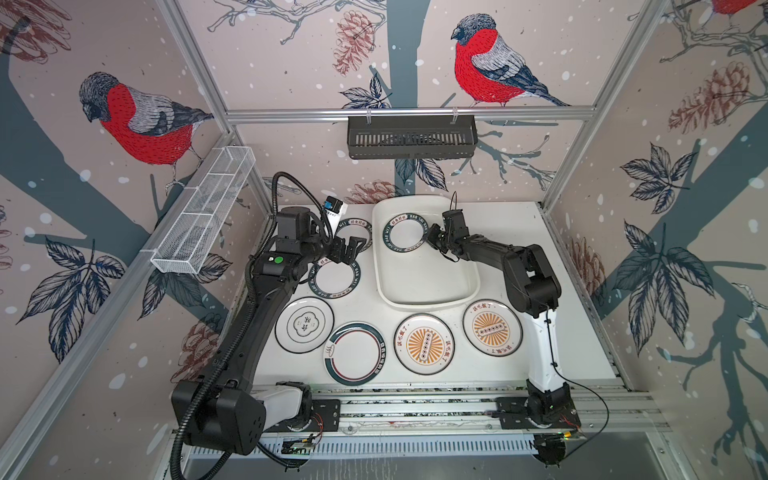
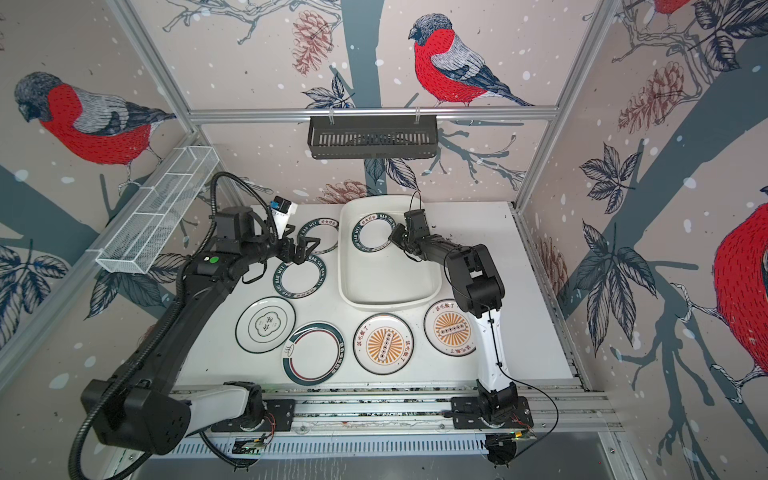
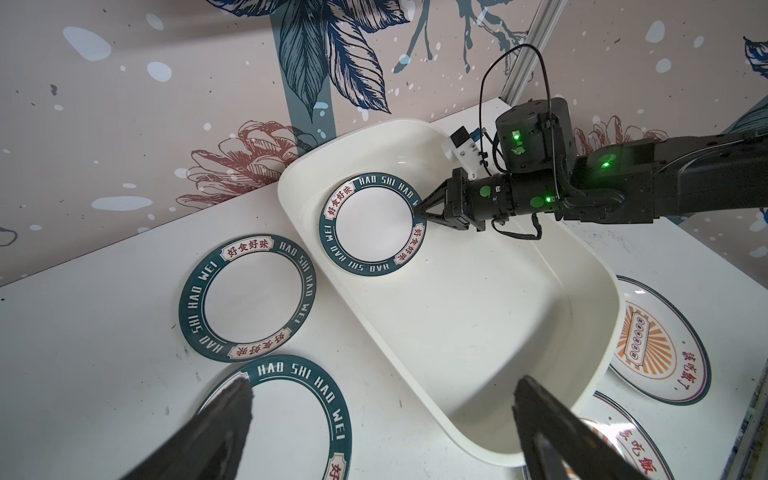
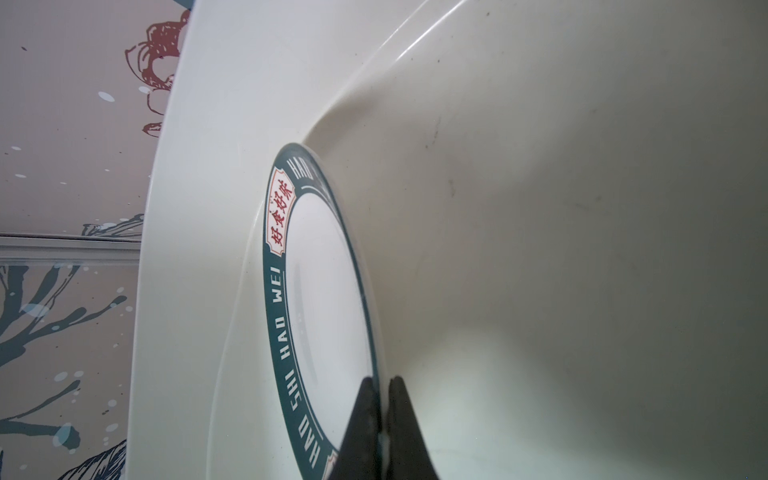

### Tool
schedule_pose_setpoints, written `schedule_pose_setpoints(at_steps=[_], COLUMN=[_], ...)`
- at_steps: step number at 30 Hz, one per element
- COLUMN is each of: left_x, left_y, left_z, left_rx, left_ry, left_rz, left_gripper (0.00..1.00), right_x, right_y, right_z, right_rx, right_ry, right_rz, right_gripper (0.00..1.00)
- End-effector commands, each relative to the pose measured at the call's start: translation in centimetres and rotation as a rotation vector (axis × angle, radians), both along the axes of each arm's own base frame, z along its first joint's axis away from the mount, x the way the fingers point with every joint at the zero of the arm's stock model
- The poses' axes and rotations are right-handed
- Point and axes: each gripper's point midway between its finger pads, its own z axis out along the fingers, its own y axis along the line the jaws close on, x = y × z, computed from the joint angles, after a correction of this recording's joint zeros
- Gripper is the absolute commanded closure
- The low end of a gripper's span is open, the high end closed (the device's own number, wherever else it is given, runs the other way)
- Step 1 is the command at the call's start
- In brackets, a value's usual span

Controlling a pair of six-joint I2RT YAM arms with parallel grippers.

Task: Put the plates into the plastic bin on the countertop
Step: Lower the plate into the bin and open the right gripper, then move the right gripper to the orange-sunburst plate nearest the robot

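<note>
Watching right gripper (image 4: 380, 382) clamped on teal-rimmed plate (image 4: 328, 270) inside the plastic bin (image 1: 432, 306). I see the pinch close-up only from the right wrist. Left gripper (image 1: 348, 249) is spread wide and empty above second teal plate (image 1: 336, 278) on countertop (image 1: 573, 316).

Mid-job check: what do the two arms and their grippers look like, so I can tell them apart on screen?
Both arms are black with a white link near the base. The left arm carries a thick corrugated black conduit and a round green sticker. The right arm has a thin black cable and green lights. The left gripper and right gripper have black tapering fingers.
</note>
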Motion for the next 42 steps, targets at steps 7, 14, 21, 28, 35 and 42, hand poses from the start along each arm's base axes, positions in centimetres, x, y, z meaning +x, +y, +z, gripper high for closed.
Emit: schedule_pose_setpoints(at_steps=[7, 14, 21, 28, 35, 42], left_x=[0.0, -0.2, -0.2, -0.3, -0.4, -0.4], left_y=[-0.4, -0.4, -0.4, -0.4, -0.4, -0.5], left_z=[0.3, 0.2, 0.2, 0.4, 0.7, 1.2], left_rx=[-0.018, -0.020, -0.021, -0.022, -0.025, -0.021], left_ry=[-0.002, -0.002, -0.002, -0.006, -0.012, -0.020], left_rz=[-0.019, -0.021, -0.022, -0.022, -0.023, -0.030], left_gripper=[0.03, 0.03, 0.03, 0.03, 0.03, 0.03], right_x=[0.5, 0.4, 0.3, 0.5, -0.1, -2.9], right_y=[-0.4, -0.3, -0.5, -1.6, -2.5, -3.3], right_z=[-0.6, -1.0, -0.6, 0.7, 3.5, 7.5], right_rx=[0.008, 0.015, 0.007, -0.065, -0.084, -0.076], right_ry=[0.002, 0.011, 0.009, 0.009, -0.019, -0.066], right_rz=[-0.012, -0.011, -0.012, -0.026, -0.023, 0.002], right_gripper=[0.88, 0.83, 0.71, 0.59, 0.55, 0.55])
